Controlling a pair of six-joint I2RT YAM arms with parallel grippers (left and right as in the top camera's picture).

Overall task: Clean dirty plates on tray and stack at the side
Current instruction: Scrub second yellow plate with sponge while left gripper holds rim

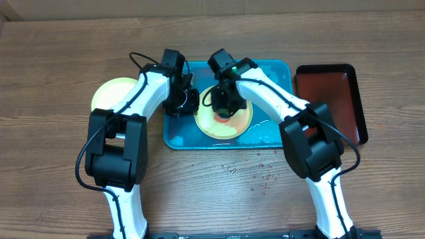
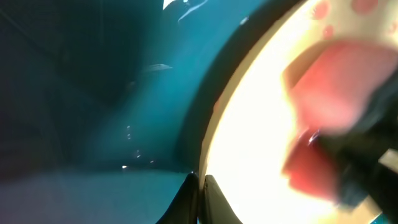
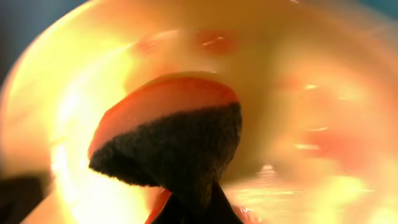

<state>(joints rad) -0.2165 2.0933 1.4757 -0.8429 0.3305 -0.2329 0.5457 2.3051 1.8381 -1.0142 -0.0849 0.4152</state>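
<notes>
**Item in hand:** pale yellow round plastic plate with lime-green rim [image 1: 222, 131], lying in the large turquoise-blue rectangular plastic tray [image 1: 178, 136], around the middle and toward the front edge. Blurred reddish patches are showing on its face in the right wrist view.

**Tool:** orange sponge with dark scouring face [image 3: 174, 140]. The right gripper [image 1: 229, 106] is clamping it and pressing it down onto the centre of the plate.

**Brace:** the left gripper [image 2: 200, 193] is sitting at the plate's left rim with its fingers drawn almost together. It is apparently pinching that rim, though the view is too close and blurred to be certain.

**Step, as judged:** scrubbing. Doing it well means:
- keeping the sponge flat against the plate;
- working outward from the centre in overlapping passes until it is reaching the rim;
- keeping the left pinch firm so the plate is not spinning or sliding on the wet tray;
- pressing moderately, since a light plastic plate may be tipping under a push near its edge.

**Beside the tray:** a second pale yellow plate [image 1: 113, 96] is resting on the wooden surface [image 1: 66, 60] to the left, marking the stacking place. Water droplets [image 1: 265, 174] are lying in front of the tray. A smaller dark-red tray with black rim [image 1: 329, 99] is lying to the right.
</notes>
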